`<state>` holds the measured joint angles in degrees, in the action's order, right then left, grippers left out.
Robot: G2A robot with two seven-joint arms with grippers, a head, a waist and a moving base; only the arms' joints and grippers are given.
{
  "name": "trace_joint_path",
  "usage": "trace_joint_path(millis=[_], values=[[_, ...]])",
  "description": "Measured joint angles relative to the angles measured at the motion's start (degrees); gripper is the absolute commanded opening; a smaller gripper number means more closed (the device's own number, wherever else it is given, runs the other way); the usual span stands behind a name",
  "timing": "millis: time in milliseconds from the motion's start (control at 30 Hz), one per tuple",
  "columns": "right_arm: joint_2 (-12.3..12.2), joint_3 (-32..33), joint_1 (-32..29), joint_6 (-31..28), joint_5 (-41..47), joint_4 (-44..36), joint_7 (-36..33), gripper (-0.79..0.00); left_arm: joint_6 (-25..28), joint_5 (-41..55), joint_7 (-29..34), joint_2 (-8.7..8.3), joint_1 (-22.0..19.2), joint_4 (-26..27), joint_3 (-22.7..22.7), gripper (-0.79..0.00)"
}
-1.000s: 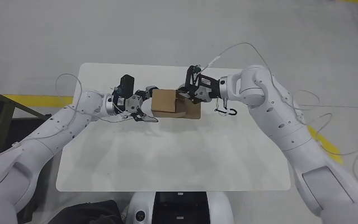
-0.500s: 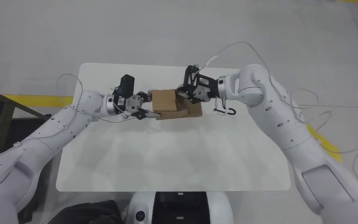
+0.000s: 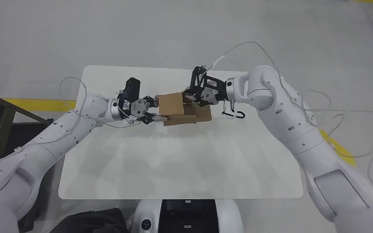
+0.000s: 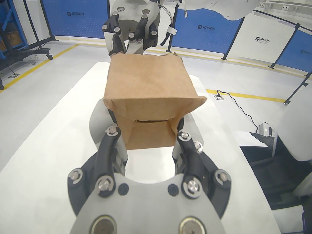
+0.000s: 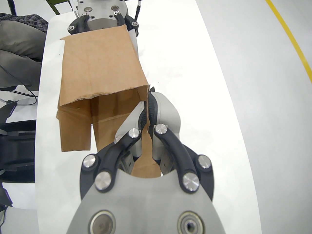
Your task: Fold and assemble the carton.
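Note:
A brown carton (image 3: 176, 107) is held between both arms above the white table (image 3: 175, 163). Its top panel (image 4: 148, 76) slopes toward me in the left wrist view, with folded end flaps (image 4: 151, 135) below. My left gripper (image 4: 146, 118) clasps that end, one finger on each side. At the opposite, open end, my right gripper (image 5: 147, 113) is shut on the edge of a side wall. In the top view, the left gripper (image 3: 152, 109) and right gripper (image 3: 190, 99) face each other across the carton.
A loose flap (image 3: 201, 115) hangs low by the table on the right arm's side. A black cable loop (image 3: 233, 115) dangles from the right arm. Dark bags (image 5: 17, 44) lie beyond one long side of the table.
The left gripper's fingers have drawn in around the carton's end. The carton has shifted slightly toward the right arm, and its lower flap has swung nearer the table.

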<state>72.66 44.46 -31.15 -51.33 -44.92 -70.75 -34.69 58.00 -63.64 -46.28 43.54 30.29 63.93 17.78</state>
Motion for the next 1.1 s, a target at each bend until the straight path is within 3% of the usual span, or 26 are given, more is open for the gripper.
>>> trace_joint_path(millis=[100,167,200,500,733,900,1100], values=[[0.0,0.0,0.1,0.1,0.1,0.2,0.1,-0.135,0.0,0.3,0.0,-0.05,-0.2,-0.1,-0.5,-0.409],[0.0,0.0,0.1,0.2,0.3,0.4,0.3,-0.022,0.0,0.9,0.0,-0.06,-0.2,-0.2,-0.8,-0.413],[0.0,0.1,0.1,0.3,0.4,0.6,0.4,0.0,0.0,1.1,0.0,-0.06,-0.3,-0.3,-1.0,-0.416],[-1.2,4.1,-1.4,0.9,1.6,1.4,2.9,0.0,0.0,3.8,0.0,-0.23,-0.6,-1.7,-2.1,-0.419],[-3.7,10.1,-6.8,-3.9,6.5,0.0,3.3,0.0,0.0,6.1,0.0,-0.82,-0.3,-2.2,-1.1,-0.453],[-4.3,9.6,-9.0,-5.3,10.2,-2.3,0.5,0.0,0.0,6.1,0.0,-1.17,0.2,-1.1,-0.4,-0.462],[-4.0,8.7,-10.0,-2.0,8.2,-3.8,4.1,0.0,0.0,4.5,0.0,-1.07,0.5,0.1,-0.7,-0.459]])
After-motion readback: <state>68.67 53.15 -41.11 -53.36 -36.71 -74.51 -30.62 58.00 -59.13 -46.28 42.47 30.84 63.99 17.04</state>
